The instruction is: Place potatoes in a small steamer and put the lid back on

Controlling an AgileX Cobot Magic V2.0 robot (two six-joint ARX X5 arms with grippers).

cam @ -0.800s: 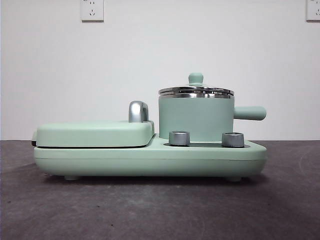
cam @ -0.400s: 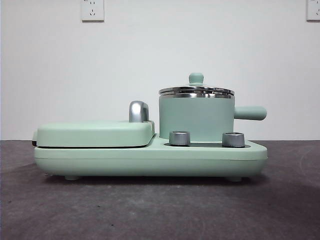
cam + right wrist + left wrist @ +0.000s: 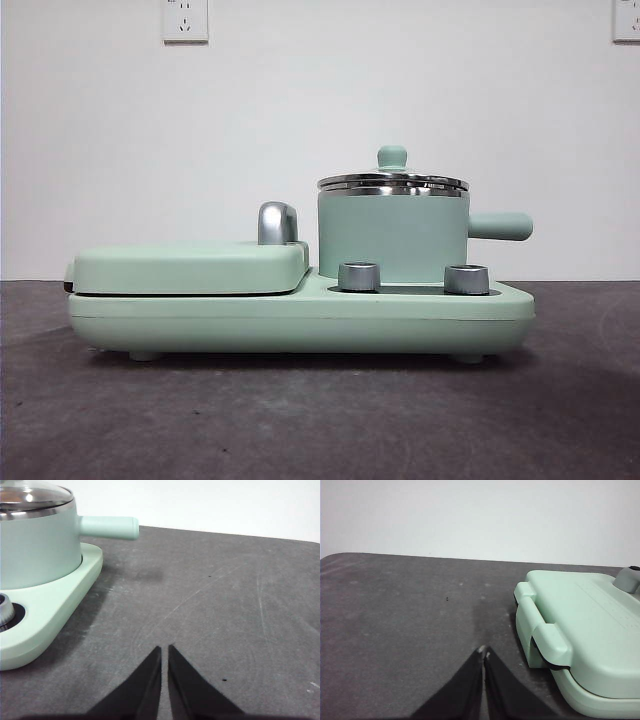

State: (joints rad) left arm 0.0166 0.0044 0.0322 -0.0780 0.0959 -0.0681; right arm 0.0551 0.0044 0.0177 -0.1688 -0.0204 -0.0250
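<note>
The small steamer, a mint-green pot with a straight side handle, stands on the right half of a mint-green cooker base. The lid with its green knob rests on the pot's steel rim. The right wrist view also shows the small steamer with the lid on it. The potatoes are out of view. My left gripper is shut over bare table beside the grill end of the cooker. My right gripper is shut over bare table, off the steamer's handle side.
A flat green hinged grill plate with a chrome handle fills the cooker's left half; its hinge end shows in the left wrist view. Two steel knobs sit on the base front. A white wall stands behind.
</note>
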